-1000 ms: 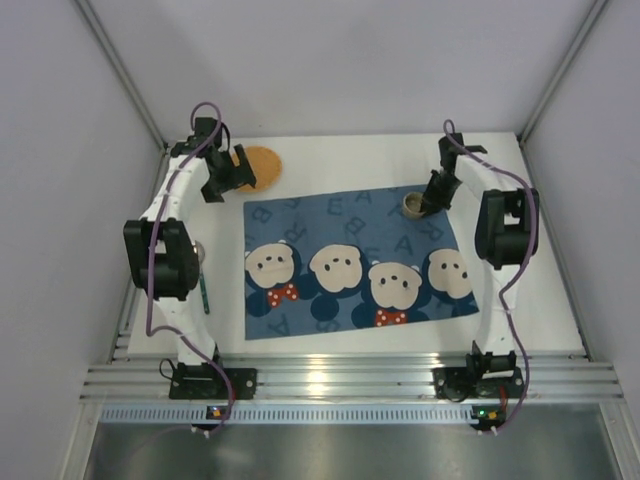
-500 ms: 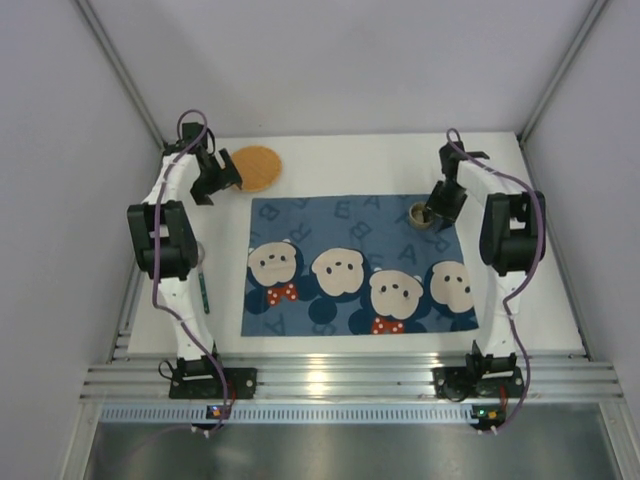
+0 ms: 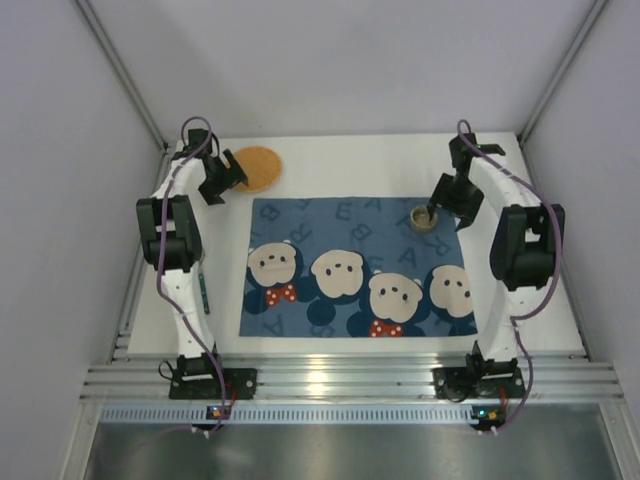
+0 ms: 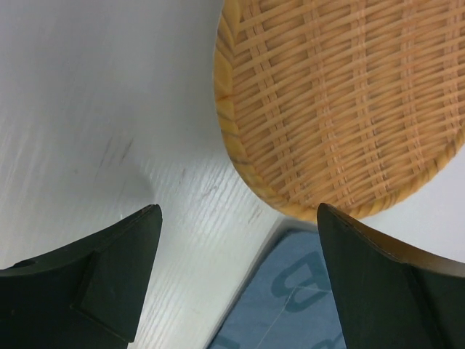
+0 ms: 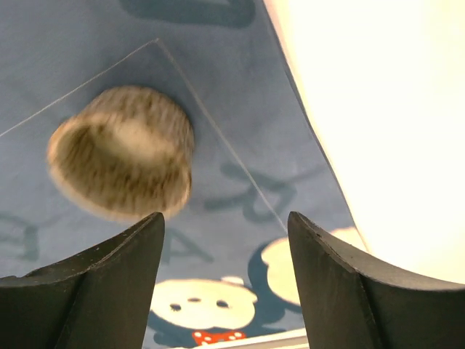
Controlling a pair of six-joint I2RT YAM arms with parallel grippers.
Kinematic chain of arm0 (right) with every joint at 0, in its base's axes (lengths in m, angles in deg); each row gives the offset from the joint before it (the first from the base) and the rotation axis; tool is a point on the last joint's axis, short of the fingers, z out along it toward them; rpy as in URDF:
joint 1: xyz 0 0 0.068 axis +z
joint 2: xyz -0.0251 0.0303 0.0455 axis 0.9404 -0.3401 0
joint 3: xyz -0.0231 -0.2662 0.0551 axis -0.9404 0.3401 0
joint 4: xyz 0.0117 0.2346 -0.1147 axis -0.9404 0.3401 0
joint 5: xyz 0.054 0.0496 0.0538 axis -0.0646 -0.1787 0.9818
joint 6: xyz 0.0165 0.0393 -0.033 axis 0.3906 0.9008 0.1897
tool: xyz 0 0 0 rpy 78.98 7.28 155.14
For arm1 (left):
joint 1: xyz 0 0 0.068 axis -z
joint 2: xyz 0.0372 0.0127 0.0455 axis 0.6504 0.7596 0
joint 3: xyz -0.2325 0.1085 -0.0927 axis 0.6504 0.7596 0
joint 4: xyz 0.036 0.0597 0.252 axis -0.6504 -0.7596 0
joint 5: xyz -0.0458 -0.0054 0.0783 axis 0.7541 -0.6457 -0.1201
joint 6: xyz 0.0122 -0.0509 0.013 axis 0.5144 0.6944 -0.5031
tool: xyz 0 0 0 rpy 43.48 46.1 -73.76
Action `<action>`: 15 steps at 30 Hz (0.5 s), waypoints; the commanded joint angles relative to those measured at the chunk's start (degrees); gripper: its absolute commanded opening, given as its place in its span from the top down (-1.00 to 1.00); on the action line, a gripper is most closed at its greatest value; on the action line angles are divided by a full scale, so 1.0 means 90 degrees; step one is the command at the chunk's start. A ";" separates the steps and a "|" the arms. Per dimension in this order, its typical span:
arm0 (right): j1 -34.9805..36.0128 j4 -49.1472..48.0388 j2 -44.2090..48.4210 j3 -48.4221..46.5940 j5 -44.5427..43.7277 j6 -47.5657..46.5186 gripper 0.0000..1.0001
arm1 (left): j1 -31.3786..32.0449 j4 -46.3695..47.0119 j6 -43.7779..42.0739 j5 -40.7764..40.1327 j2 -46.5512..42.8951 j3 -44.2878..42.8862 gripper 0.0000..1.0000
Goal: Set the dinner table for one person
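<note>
Gathering of the pieces onto the blue bear-printed placemat [image 3: 340, 215] is judged to be the step in hand, with nothing held at this moment. The placemat is spread at the middle of the dinner table [image 3: 360, 165], the white top on which everything else is carried. The left gripper [image 3: 228, 178] is held low over the far left part of the table. Its jaws are seen wide apart in the left wrist view, with only bare table and a corner of the cloth between them. The round woven mat [image 3: 259, 167] lies just ahead of them, off the cloth, and is not touched. The right gripper [image 3: 438, 204] is poised by the far right corner of the placemat, jaws apart and empty. The small woven cup [image 3: 424, 215] sits on the cloth just ahead and to one side of the gap, not between the fingers. A thin green-handled utensil [image 3: 204, 290] lies on the table beside the left arm, its kind too small to be told. For the next move, it is judged that the left jaws would have to be brought over the rim of the woven mat and closed there, so flat a thing offering little else to grip, while the right jaws would need only to be drawn away from the cup just set down
</note>
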 commanded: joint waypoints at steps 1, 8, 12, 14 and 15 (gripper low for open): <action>0.0014 0.0558 0.1196 -0.0294 -0.0359 -0.0107 -0.38 | -0.0080 0.0582 0.0321 0.0149 0.0288 -0.0096 -0.86; -0.0084 0.0764 0.2095 0.0038 -0.0476 -0.0068 -0.39 | -0.0343 0.1997 0.1190 0.0608 0.0309 0.0869 -0.69; -0.0133 0.0822 0.2271 0.0126 -0.0554 -0.0058 -0.39 | -0.0421 0.2535 0.1639 0.0851 0.0406 0.1114 -0.38; -0.0143 0.0871 0.2281 0.0155 -0.0564 -0.0058 -0.39 | -0.0460 0.2807 0.1805 0.0979 0.0494 0.1241 -0.13; -0.0162 0.0881 0.2281 0.0155 -0.0574 -0.0048 -0.39 | -0.0461 0.2877 0.1951 0.1086 0.0533 0.1280 -0.04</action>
